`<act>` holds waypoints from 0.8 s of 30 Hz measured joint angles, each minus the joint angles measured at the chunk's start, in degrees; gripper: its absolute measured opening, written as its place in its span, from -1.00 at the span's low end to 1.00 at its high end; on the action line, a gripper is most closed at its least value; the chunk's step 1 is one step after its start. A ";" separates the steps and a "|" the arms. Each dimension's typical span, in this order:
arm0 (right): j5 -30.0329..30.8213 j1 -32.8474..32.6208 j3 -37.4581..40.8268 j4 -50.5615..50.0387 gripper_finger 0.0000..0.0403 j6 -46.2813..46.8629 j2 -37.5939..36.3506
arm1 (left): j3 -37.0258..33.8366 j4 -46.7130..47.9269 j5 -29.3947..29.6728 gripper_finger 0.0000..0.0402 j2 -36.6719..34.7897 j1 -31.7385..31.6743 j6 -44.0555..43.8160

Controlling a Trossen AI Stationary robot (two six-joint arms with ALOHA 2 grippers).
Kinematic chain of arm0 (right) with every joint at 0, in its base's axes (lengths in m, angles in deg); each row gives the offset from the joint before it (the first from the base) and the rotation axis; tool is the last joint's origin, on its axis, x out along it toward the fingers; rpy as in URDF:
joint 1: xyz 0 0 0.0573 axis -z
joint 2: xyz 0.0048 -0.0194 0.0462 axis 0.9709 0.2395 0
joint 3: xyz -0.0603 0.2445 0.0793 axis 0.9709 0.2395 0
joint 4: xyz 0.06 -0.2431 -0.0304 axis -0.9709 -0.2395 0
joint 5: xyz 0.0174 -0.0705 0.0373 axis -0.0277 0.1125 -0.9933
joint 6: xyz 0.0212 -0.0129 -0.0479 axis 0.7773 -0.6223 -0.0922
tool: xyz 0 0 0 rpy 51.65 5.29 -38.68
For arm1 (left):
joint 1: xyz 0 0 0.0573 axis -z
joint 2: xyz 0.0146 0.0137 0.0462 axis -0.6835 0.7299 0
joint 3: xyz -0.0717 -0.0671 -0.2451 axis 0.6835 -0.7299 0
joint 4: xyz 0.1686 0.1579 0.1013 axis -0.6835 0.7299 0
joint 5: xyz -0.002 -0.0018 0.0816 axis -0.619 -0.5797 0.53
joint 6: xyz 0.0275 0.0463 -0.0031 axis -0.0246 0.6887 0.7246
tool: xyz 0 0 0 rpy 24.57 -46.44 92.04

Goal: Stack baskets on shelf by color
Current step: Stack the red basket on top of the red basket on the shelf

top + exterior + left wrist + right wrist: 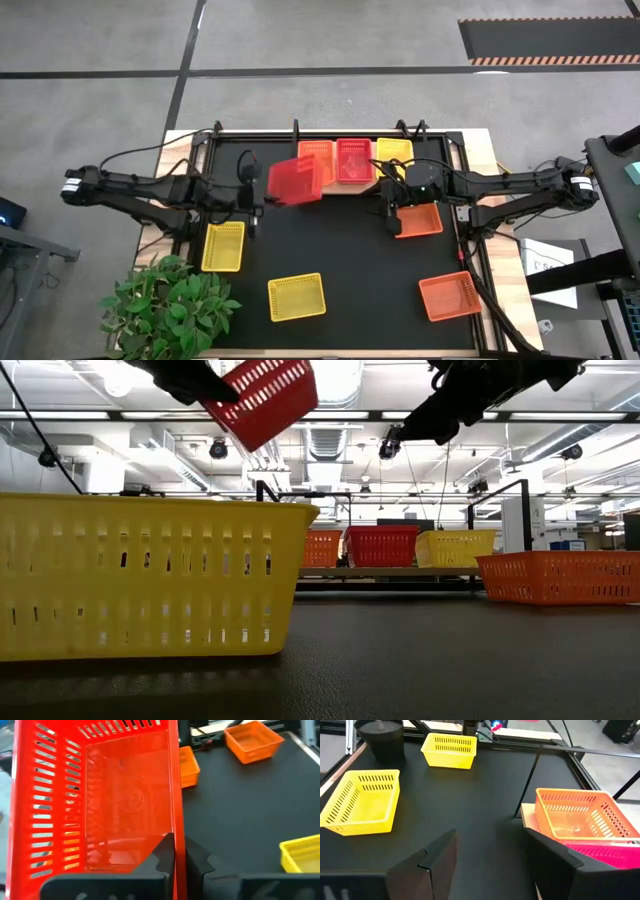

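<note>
1. I take the wooden shelf (360,185) at the far edge of the black mat (350,260) as my landmark. Three baskets sit on it in a row: an orange basket (316,163), a red basket (354,160) in the middle, and a yellow basket (394,153).
2. My left gripper (179,857) has its fingers pinched tight on the rim wall of a second red basket (296,180). I see that basket lifted clear of the mat and tilted, just beside the shelf's orange end.
3. In the low view the held red basket (262,398) hangs high above the shelf line, one corner down.
4. My right gripper (393,212) stands with its fingers spread wide and nothing between them. It hovers just in front of the shelf's yellow end, above the near edge of an orange basket on the mat (419,220).
5. The right wrist view shows the open fingers (438,857) over bare mat, with the shelf's orange basket close by.
6. Besides the orange one under my right gripper, the loose baskets on the mat, all well in front of the shelf: a yellow one (223,246) toward the left arm's side, a yellow one (296,297) near the front centre, and an orange one (450,296) toward the right arm's side.
7. A potted plant (165,305) stands at the front corner, well apart from the shelf.
</note>
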 joint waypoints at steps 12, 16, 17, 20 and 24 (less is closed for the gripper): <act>-0.37 0.00 -0.80 9.37 0.07 -5.17 -0.69 | 0.60 -2.89 -11.91 -1.00 2.38 5.11 -0.56; -1.70 0.00 -1.99 11.35 0.07 -9.64 -0.71 | 0.60 -2.97 -15.34 -1.00 3.86 6.49 -0.66; -1.71 0.00 -2.73 11.33 0.07 -10.50 -0.71 | 0.60 -2.96 -16.26 -1.00 4.26 6.74 -0.83; -3.79 0.02 -5.99 11.73 0.07 -12.52 -0.10 | 0.60 -2.87 -18.10 -1.00 5.75 7.02 -3.08; -15.57 0.02 -10.37 11.28 0.07 -13.06 3.08 | 0.60 -2.84 -18.66 -1.00 8.01 6.97 -6.49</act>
